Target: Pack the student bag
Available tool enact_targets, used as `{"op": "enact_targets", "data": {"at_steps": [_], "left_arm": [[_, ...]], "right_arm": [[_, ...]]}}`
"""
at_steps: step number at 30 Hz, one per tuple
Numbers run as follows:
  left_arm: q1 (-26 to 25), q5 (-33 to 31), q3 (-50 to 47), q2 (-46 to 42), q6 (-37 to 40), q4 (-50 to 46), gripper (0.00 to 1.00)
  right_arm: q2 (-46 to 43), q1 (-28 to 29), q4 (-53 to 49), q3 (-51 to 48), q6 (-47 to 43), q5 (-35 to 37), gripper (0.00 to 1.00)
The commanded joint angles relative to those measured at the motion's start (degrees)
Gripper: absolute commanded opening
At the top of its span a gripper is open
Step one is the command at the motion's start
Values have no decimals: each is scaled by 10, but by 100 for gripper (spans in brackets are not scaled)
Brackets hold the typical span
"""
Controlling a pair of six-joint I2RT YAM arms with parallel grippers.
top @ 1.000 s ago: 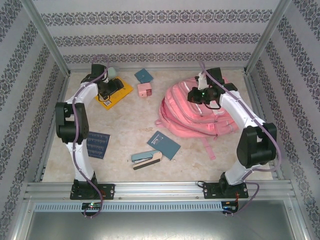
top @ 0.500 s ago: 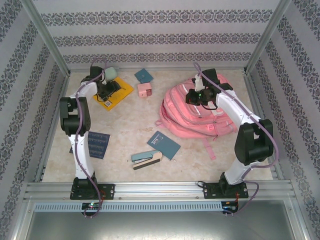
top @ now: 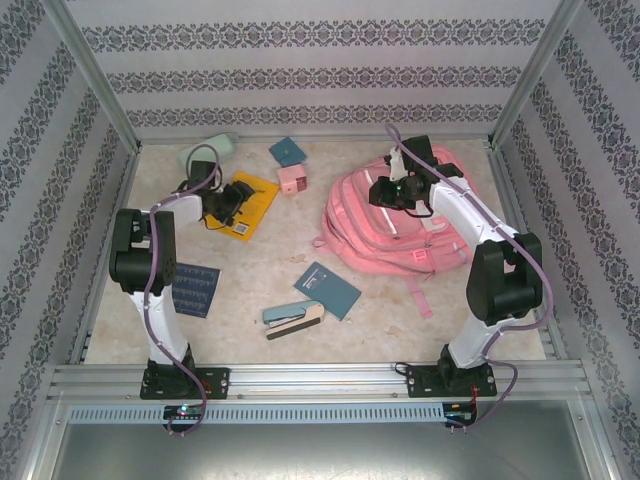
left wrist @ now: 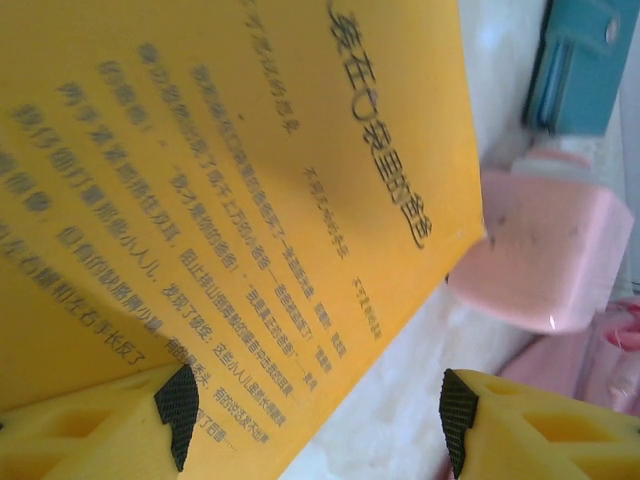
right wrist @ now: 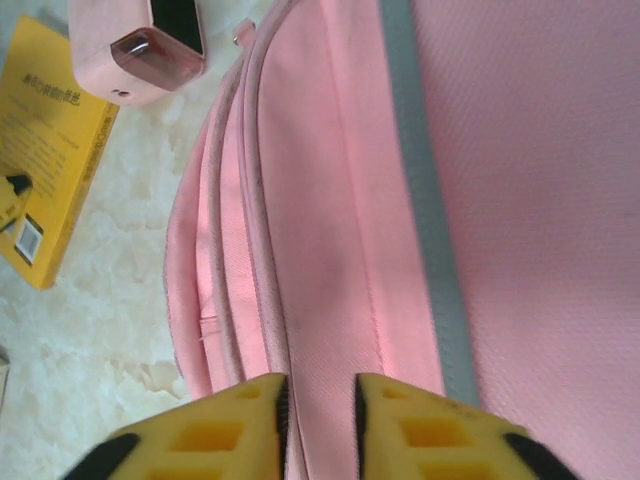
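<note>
Count on the table (top: pixel 260 260):
- one student bag (top: pixel 380 235)
- one yellow book (top: pixel 258 190)
- one small pink box (top: pixel 292 180)
- one small teal wallet at the back and a larger teal book mid-table
- one stapler (top: pixel 293 318)
- one dark blue flat sheet (top: pixel 196 288)
- one pale green item (top: pixel 207 155) in the back left corner, too small to name

The bag lies flat on the right half, straps trailing toward the near edge.

Right gripper (top: pixel 385 192) sits on the bag's upper left part. Its fingers are nearly together, and a ridge of pink fabric (right wrist: pixel 520 200) runs into the narrow slit. Cannot tell whether it is pinched.

Left gripper (top: pixel 238 203) is well left of the bag, over the yellow book (left wrist: pixel 200 200). It is released, jaws wide. One pad is above the cover, the other past the book's edge near the pink box (left wrist: pixel 545 250).

Bag seams look closed; contents cannot be told.
</note>
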Motion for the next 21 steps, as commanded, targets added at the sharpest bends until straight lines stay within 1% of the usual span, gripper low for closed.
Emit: {"op": "enact_targets", "data": {"at_steps": [1, 4, 7, 10, 15, 21], "left_arm": [[-47, -9, -72, 1, -96, -14, 68], [-69, -24, -100, -30, -138, 0, 68], [-90, -47, -101, -64, -140, -16, 69], [-90, -50, -84, -82, -122, -36, 70], [-74, -63, -21, -88, -32, -124, 70], [-19, -67, 35, -78, 107, -205, 69]], "right_arm": [[0, 0, 2, 20, 2, 19, 35], [-13, 7, 4, 18, 8, 34, 43], [-29, 20, 8, 14, 11, 56, 45], [-43, 33, 19, 9, 25, 66, 46], [-61, 70, 39, -3, 45, 76, 46], [-60, 139, 70, -20, 76, 96, 46]]}}
